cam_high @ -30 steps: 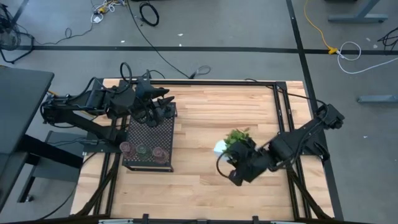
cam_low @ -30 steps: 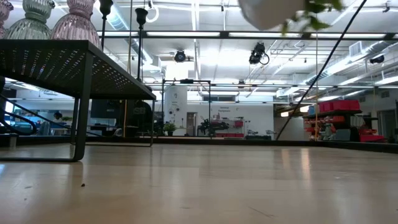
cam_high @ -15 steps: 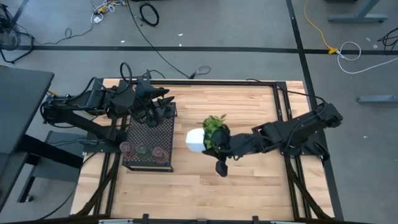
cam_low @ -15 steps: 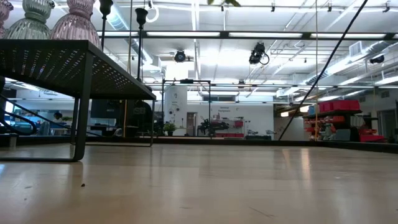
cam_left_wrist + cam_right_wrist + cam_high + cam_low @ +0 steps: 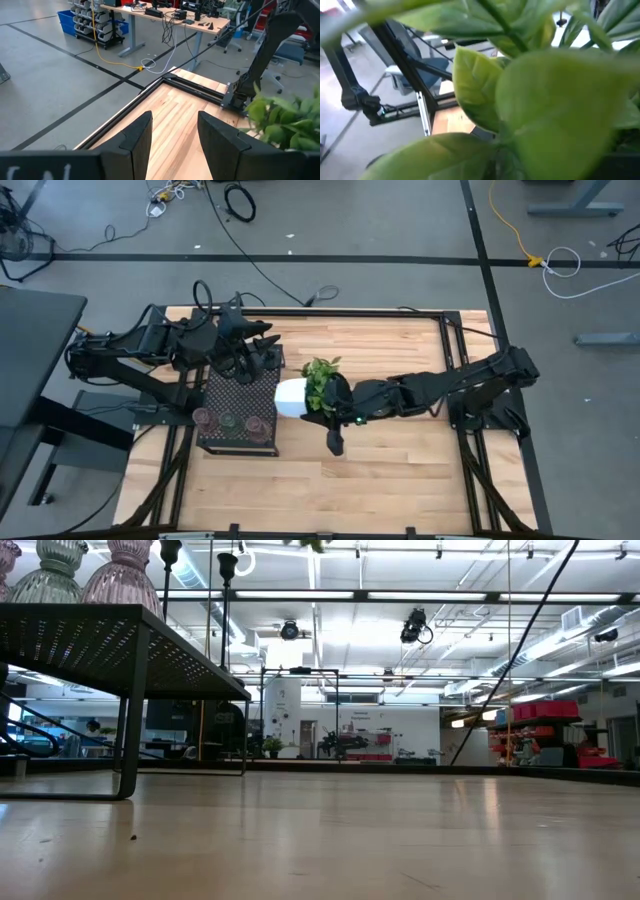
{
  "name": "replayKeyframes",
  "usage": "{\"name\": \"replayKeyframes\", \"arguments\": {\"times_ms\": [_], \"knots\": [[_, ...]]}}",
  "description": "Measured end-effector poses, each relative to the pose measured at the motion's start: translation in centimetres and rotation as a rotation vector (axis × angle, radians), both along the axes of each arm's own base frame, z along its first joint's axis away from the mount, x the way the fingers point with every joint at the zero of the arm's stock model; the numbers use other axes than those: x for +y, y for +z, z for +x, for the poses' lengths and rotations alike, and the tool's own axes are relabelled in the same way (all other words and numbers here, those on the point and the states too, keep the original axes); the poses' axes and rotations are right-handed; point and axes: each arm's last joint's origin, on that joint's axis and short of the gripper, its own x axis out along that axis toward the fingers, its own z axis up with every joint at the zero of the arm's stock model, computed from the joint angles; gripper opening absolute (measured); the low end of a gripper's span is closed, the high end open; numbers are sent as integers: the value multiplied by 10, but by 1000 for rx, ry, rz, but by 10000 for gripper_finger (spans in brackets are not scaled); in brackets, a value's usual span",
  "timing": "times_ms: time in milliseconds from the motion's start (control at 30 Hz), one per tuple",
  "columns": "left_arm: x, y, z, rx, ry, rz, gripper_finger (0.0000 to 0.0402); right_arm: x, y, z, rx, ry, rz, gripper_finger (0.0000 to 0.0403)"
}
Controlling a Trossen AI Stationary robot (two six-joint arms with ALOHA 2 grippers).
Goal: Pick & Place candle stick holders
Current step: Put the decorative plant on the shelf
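Holders: all sitting on stand (image 5: 240,395), none resting on bare table (image 5: 400,470). Glass holders (image 5: 228,420) lining up three in a row along near edge of stand. Black holders (image 5: 256,360) crowding far edge, partly hidden under left arm. Showing no shift over the last second in either the high or the low view.

Left gripper (image 5: 174,140): hanging at far end of stand, close to black holders. Fingers standing moderately apart, gripping nothing, only table and floor showing between them. Holding the same pose as a second ago.

Right gripper (image 5: 340,402): clamping shut on plant (image 5: 322,378) and carrying it clear of table, with white pot (image 5: 290,397) tipped sideways and leading. Wrist view filling with leaves. This being the one change: a second ago hovering over right part of table, now stretching across the middle, bringing pot just beside right edge of stand. In low view, pot dropping out of the top of the picture, leaving only a leaf tip.

Meaning for task, as a judgement: no holder being handled yet, only the plant being shifted, seemingly toward stand. Placement work appearing not begun. Risk worth noting: pot or leaves brushing stand and toppling thin black holders nearest the approach. Left gripper looking best placed for a first pick there.
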Motion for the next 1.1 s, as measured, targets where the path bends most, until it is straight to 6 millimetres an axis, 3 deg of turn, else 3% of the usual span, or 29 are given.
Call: {"name": "replayKeyframes", "arguments": {"times_ms": [533, 700, 1100], "knots": [[0, 0, 0, 3, 0, 1, 162, -25, -26, 49, -136, 21, 67, 0], [0, 0, 0, 3, 0, 2, 162, -34, -26, 59, -219, 45, 126, 0], [0, 0, 0, 5, -1, 4, 162, -60, -52, 76, -160, -16, 162, 0]]}}
